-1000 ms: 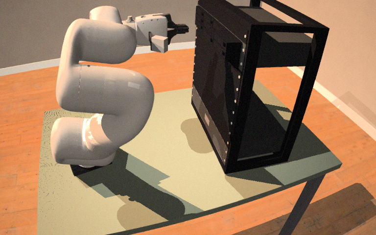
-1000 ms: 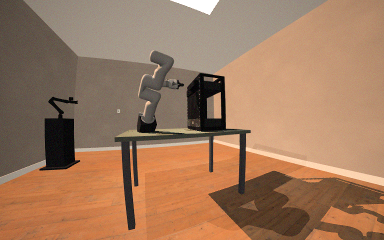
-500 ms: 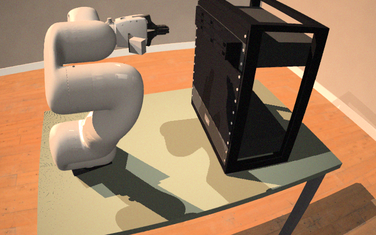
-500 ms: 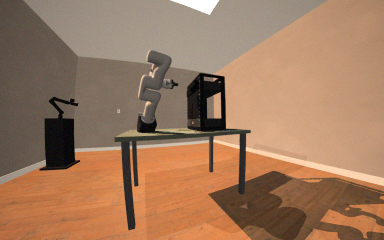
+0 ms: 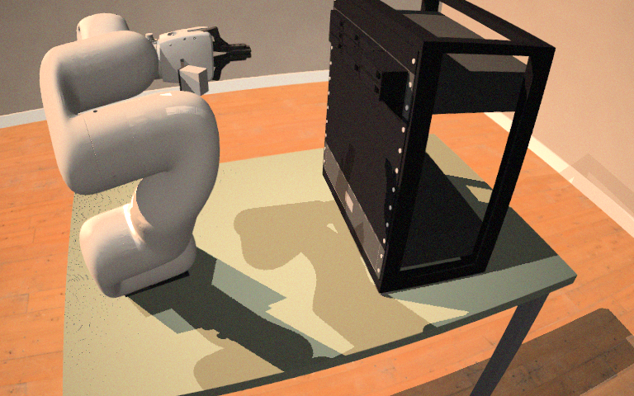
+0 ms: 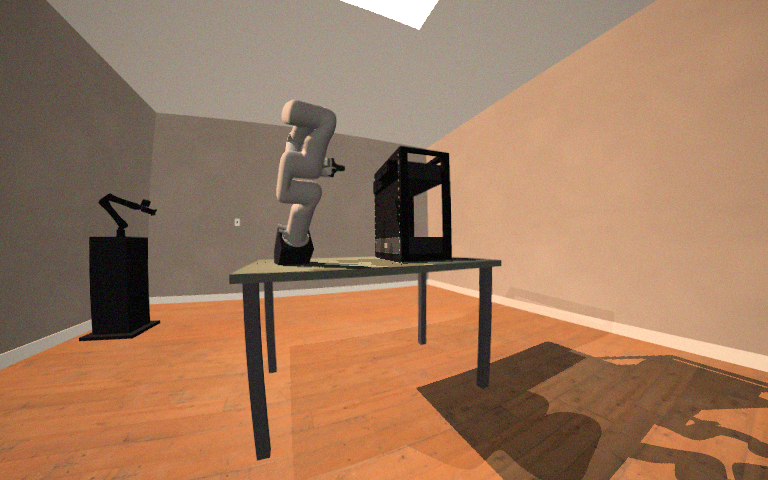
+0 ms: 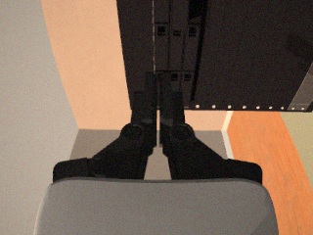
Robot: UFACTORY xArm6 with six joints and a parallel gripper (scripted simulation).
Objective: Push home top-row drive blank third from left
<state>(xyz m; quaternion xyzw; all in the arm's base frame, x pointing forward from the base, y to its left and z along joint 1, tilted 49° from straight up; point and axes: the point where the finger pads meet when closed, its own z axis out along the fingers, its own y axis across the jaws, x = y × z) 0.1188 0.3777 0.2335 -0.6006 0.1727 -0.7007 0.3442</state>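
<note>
The black rack (image 5: 420,139) stands on the right half of the table, its dark front face turned toward the arm. The storage chassis (image 5: 369,60) sits in its upper part. Some blanks jut out from that face; one block (image 5: 391,89) at the near side stands out most. I cannot single out the top-row third blank in these dim views. My gripper (image 5: 240,49) is shut and empty, level with the chassis and clearly apart from its front. In the wrist view the closed fingertips point at the rows of blanks (image 7: 176,26), with a gap between them.
The arm's white base (image 5: 135,252) stands on the left of the table, and the table's front edge (image 5: 420,327) lies close to the rack's foot. A second black arm on a pedestal (image 6: 120,271) stands far off by the wall.
</note>
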